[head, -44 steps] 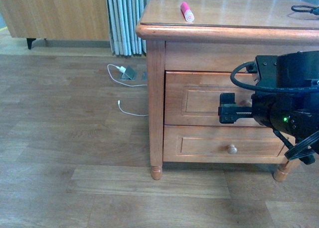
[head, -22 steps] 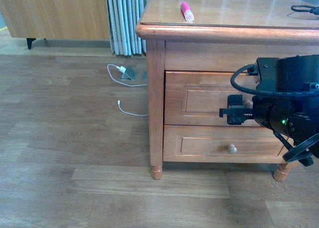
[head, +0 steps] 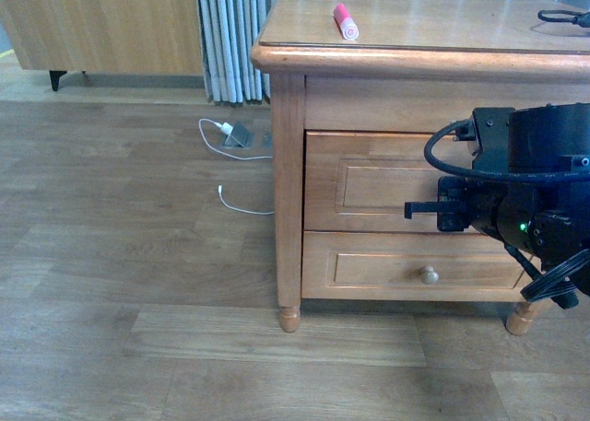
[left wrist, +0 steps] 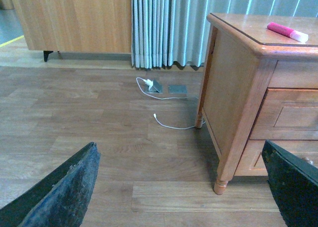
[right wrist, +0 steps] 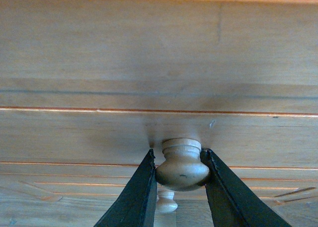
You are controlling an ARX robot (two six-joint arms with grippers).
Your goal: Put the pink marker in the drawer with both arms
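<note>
Fingers of my left gripper [left wrist: 179,146] hang wide apart and empty, off the nightstand's [head: 288,163] left side, waiting, I'd judge, until there is somewhere to put anything. On the nightstand's top lies the pink marker [head: 345,20], untouched. Beneath that top the drawer [head: 369,181] looks shut, so my right gripper [right wrist: 180,156] pinches its knob [right wrist: 183,166] from both sides, ready to pull. From the front my own arm hides that knob, and the left fingers are cropped
</note>
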